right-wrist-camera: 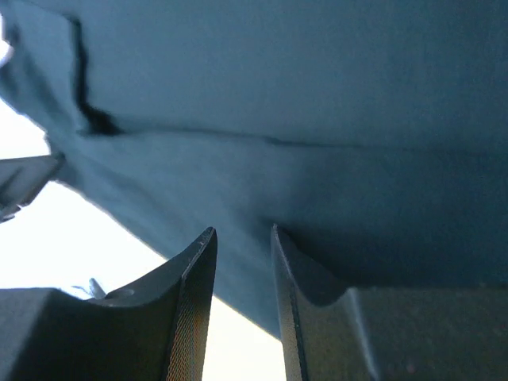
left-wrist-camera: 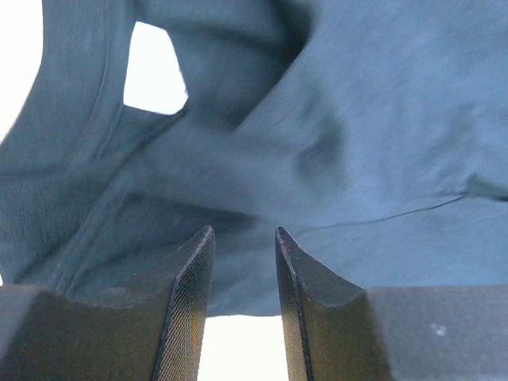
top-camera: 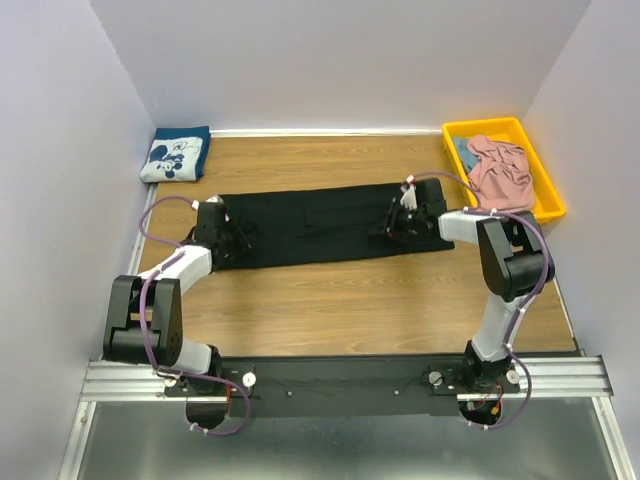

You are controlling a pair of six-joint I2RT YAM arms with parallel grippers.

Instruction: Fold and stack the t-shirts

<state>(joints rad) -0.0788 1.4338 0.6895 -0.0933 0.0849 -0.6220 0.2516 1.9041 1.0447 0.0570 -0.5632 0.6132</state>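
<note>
The large plain black cloth t-shirt lies folded into a long band across the middle of the wooden desk, running left to right. The left hand is down at the band's left end, the right hand at its right end, both right on the cloth. In the left wrist view the dark fingers stand a narrow gap apart, the fabric bunched just past the tips, nothing pinched between them. It's the same in the right wrist view: fingers slightly parted, cloth beyond, none caught in the gap. At the far left corner sits the folded navy t-shirt with the white cartoon-mouse print. Far right, the pink t-shirt lies crumpled in a yellow plastic bin.
</note>
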